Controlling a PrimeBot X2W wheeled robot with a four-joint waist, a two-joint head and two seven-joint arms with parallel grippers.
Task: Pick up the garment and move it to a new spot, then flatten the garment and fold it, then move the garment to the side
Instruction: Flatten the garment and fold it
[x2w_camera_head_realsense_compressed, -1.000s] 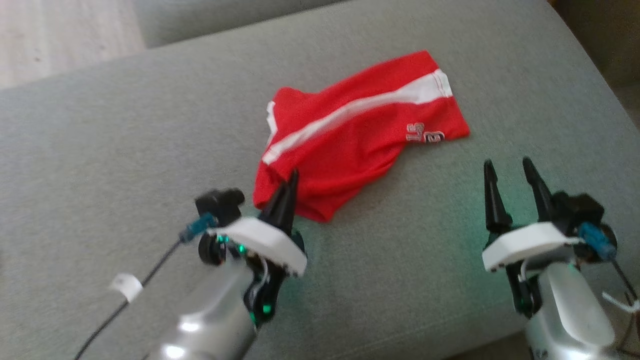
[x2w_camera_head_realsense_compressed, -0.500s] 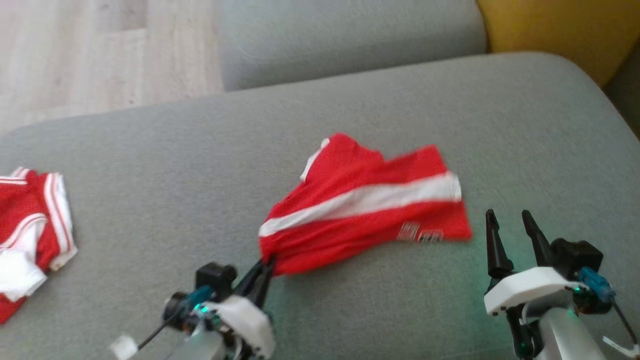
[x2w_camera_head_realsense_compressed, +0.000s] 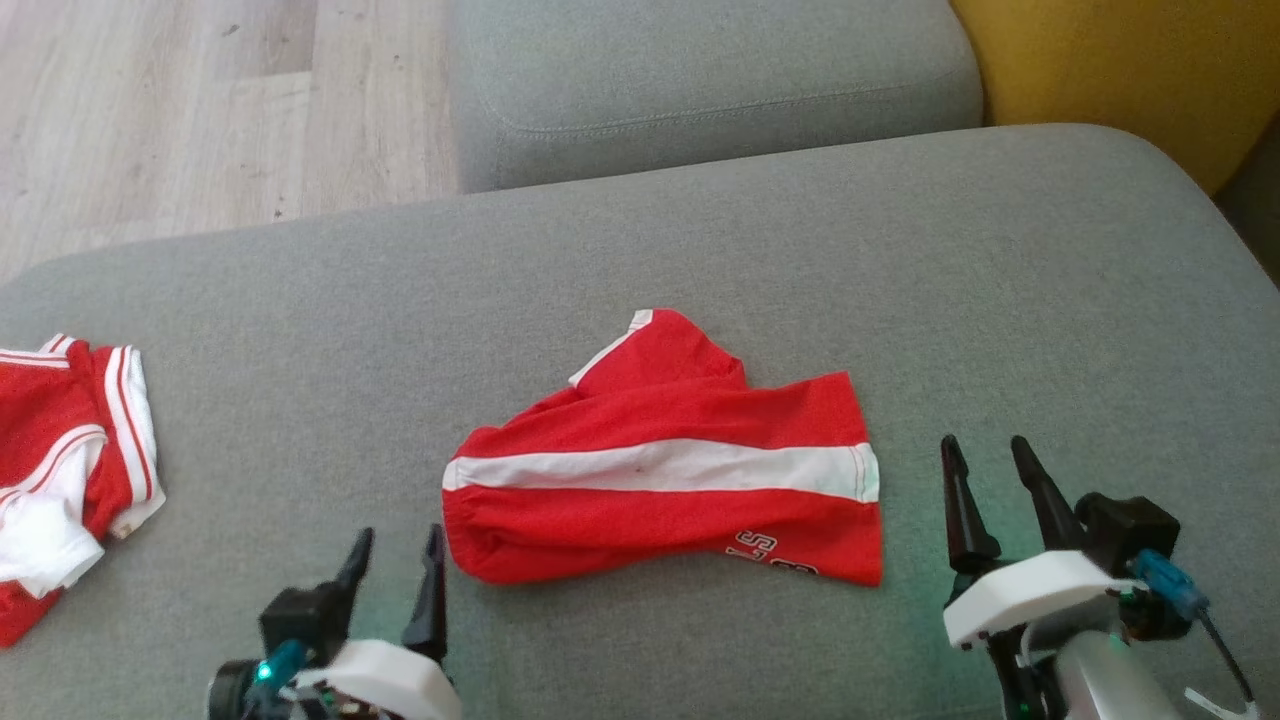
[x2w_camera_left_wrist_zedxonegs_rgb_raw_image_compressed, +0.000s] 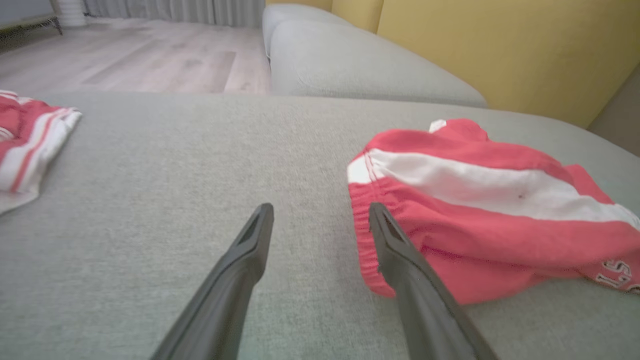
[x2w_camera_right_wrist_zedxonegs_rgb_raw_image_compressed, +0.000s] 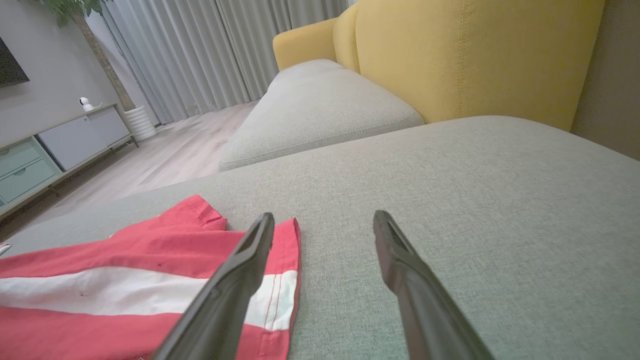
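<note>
Garment (x2w_camera_head_realsense_compressed: 660, 470) dropped on cushion (x2w_camera_head_realsense_compressed: 300, 300), left claw (x2w_camera_head_realsense_compressed: 398, 560) now spread

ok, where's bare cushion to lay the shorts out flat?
Bare: the strip between the shorts and the red-and-white garment at left; the cushion beyond the shorts; and right of them toward the yellow backrest. Crowded along the near edge, where the left gripper and right gripper flank the shorts.

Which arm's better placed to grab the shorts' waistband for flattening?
Left, likely. The left gripper stands open right beside the waistband of the shorts; the right gripper sits at the hem end.
</note>
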